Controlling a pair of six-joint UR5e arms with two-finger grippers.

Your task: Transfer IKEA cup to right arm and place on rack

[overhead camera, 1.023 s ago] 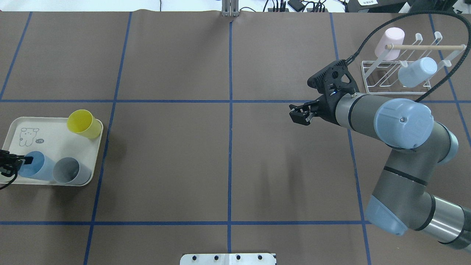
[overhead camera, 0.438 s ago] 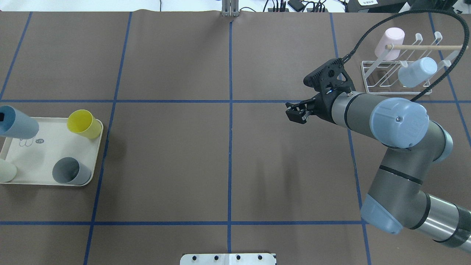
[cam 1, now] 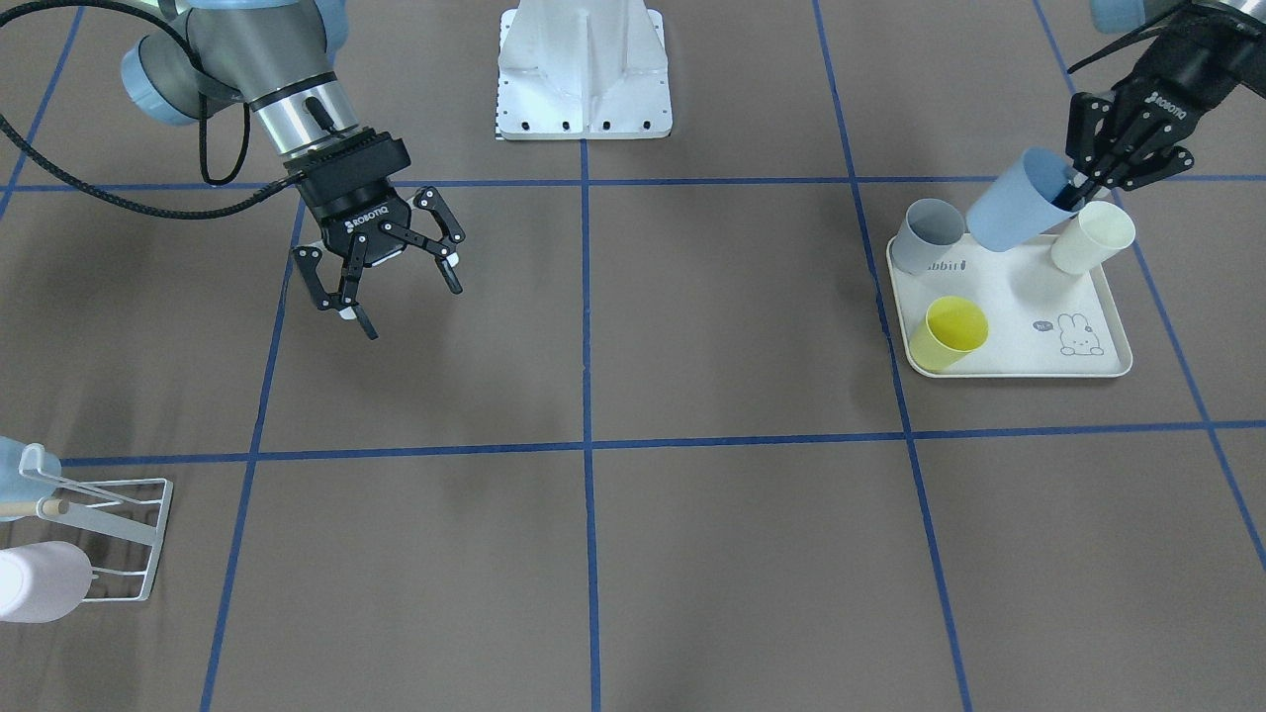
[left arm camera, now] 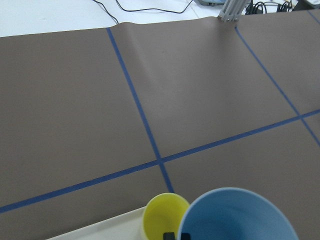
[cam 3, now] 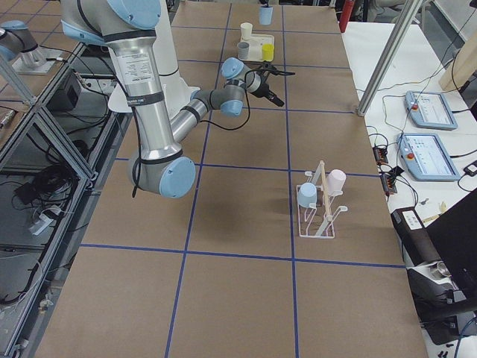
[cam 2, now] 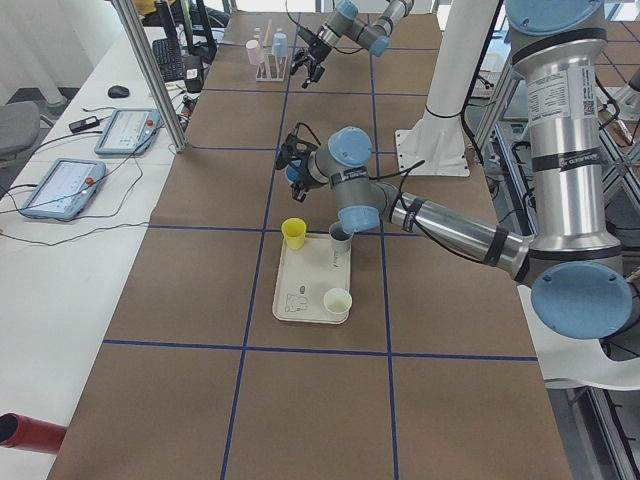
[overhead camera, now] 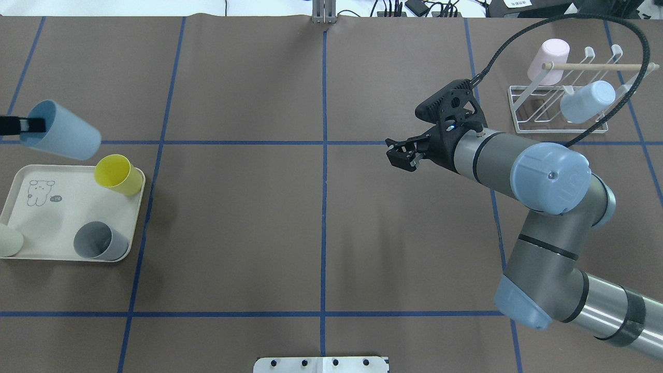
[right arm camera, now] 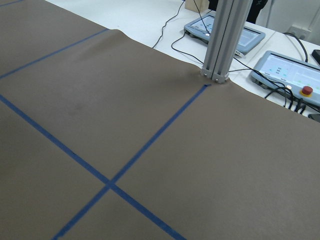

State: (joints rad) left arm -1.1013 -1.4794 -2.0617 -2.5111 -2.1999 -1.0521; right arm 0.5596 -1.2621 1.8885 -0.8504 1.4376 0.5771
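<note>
The left gripper [cam 1: 1078,188] pinches the rim of the blue cup [cam 1: 1009,213], holding it tilted in the air over the tray [cam 1: 1009,307], where 3 other cups stand. Well across the table the right gripper [cam 1: 407,302] hangs wide open, the rack [overhead camera: 544,106] behind it bearing 2 cups.

Open mat [overhead camera: 321,217] between tray [overhead camera: 62,223], rack [overhead camera: 595,66]; pink cup [overhead camera: 548,61], pale-blue cup [overhead camera: 588,101] occupy rack.

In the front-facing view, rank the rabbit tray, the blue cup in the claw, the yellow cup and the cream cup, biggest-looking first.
1. rabbit tray
2. blue cup, though it is held in the air, nearer the camera, which inflates it
3. yellow cup and cream cup: look about alike, not ranked
</note>
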